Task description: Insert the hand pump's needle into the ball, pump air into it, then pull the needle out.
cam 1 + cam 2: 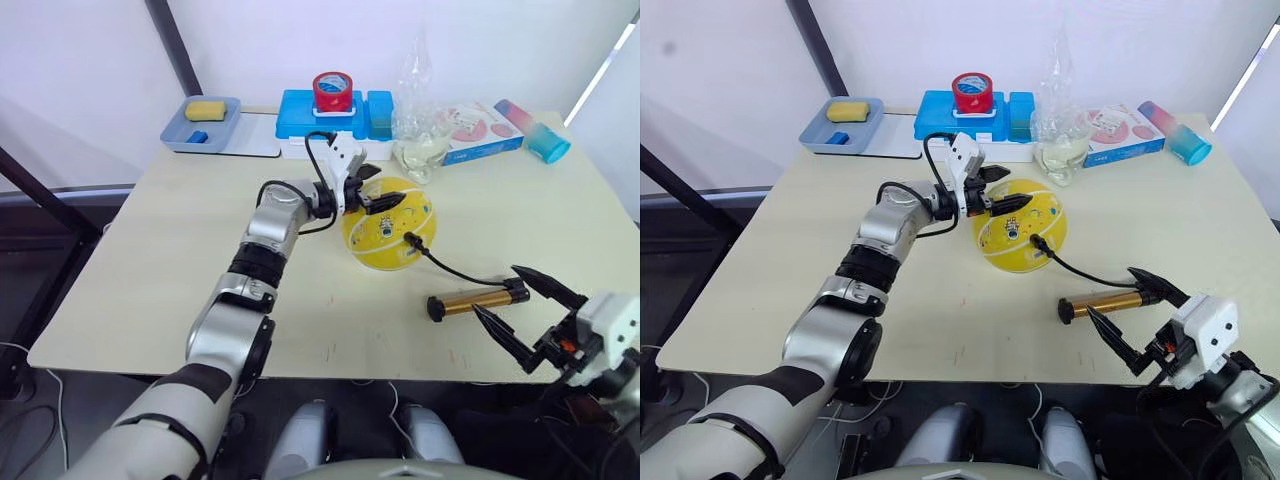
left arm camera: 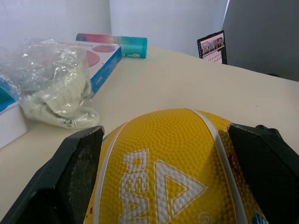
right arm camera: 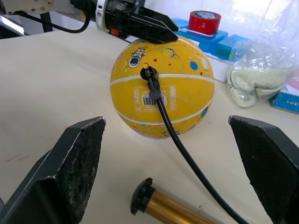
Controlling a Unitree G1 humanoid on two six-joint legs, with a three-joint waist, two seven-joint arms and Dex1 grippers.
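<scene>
The yellow ball [image 1: 385, 240] sits mid-table. My left gripper [image 1: 375, 188] is open, its fingers [image 2: 70, 172] spread over the ball's top, left of centre, with the ball's surface [image 2: 173, 163] between them. The needle's black fitting [image 3: 148, 73] sits in the ball's valve; the pin itself is hidden. From it the black hose [image 3: 177, 140] runs to the bronze hand pump [image 1: 470, 299], which lies on the table right of the ball. My right gripper [image 1: 495, 288] is open in the air, well above the table and the pump, with nothing between its fingers.
Along the table's far edge stand a blue tray [image 1: 175, 133] with a yellow sponge, a blue box [image 1: 305, 112] with a red tape roll [image 1: 333, 91], a crumpled plastic bag [image 1: 420, 140], a flat printed box [image 1: 482, 130] and a teal-pink tube [image 1: 535, 130].
</scene>
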